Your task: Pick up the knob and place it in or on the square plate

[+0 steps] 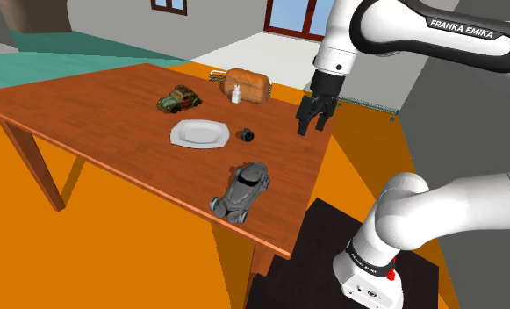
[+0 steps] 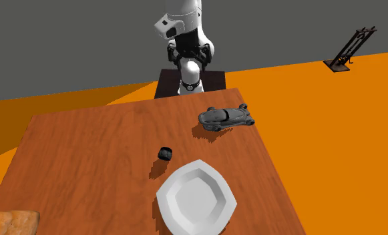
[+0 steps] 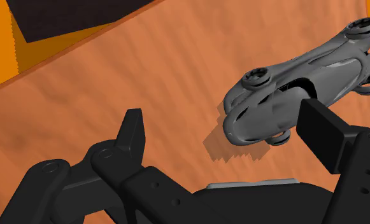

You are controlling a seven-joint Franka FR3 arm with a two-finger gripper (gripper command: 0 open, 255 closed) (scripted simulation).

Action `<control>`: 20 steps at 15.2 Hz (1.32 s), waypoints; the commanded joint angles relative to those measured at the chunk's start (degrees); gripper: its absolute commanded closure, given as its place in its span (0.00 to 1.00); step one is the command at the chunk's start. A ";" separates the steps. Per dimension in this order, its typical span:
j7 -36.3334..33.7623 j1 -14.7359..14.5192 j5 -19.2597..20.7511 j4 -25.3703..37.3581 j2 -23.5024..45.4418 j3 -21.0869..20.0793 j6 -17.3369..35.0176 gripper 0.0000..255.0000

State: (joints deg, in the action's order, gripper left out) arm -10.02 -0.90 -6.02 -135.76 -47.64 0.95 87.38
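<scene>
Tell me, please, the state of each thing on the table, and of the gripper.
gripper: open, empty, above the table
square plate: flat on the table, empty
knob: lying beside the plate, apart from it, not held
grey toy car: upright on its wheels, near the table's edge
green toy car: upright on its wheels
white bottle: upright, beside the loaf

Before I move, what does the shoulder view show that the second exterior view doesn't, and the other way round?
The shoulder view adds a green toy car and a small white bottle by the bread loaf. The second exterior view adds a black rack beyond the table. Both show the table, the dark knob, the white square plate, the grey toy car and the loaf.
</scene>
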 commanded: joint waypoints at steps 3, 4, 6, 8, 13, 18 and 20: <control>1.33 0.17 0.46 0.49 3.64 0.90 3.16 0.00; 1.99 0.25 0.64 0.85 5.53 1.34 4.68 0.00; 3.28 0.36 0.91 1.82 9.42 2.23 7.61 0.00; 4.56 0.42 1.06 3.11 13.43 3.10 10.34 0.00; 7.78 0.47 0.79 7.68 23.87 5.15 16.18 0.00; 11.06 0.47 -0.41 14.16 34.68 7.00 20.40 0.00; 12.39 0.56 -1.15 17.28 39.08 7.60 21.59 0.00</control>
State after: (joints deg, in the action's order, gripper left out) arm 1.66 -0.38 -6.80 -120.34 -10.97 8.21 108.44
